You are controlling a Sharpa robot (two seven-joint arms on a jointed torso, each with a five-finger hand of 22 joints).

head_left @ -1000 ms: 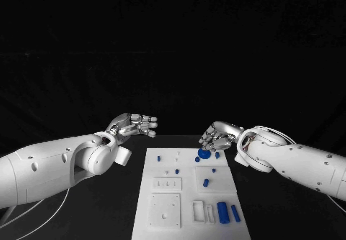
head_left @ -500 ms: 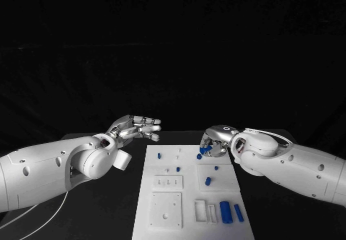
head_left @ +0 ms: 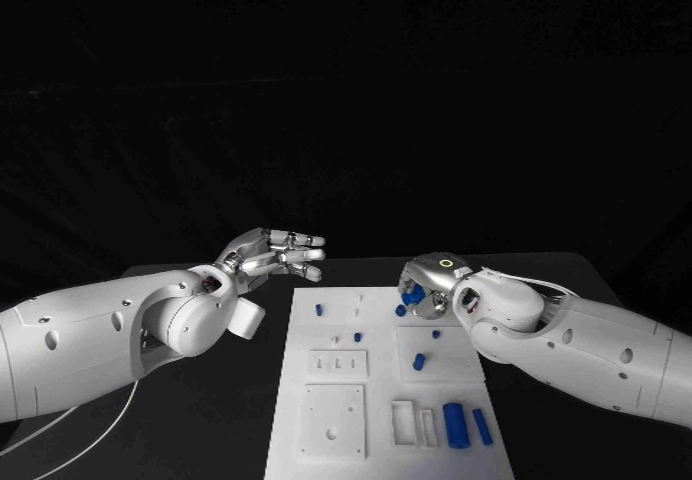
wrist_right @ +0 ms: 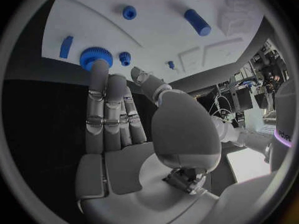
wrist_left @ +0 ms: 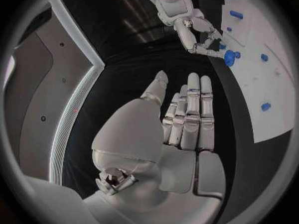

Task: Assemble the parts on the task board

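While the left hand (head_left: 274, 254) hovers spread, the right hand (wrist_right: 115, 109) fingertips touch the blue gear (wrist_right: 94, 57).

From the robot's head, one camera looks down along the white task board (head_left: 387, 385) on the black counter (head_left: 591, 290); a fisheye behind each wrist looks out close over its own robot hand; the left wrist view and the head view share the board's far end and the right robot hand (wrist_left: 198, 35).
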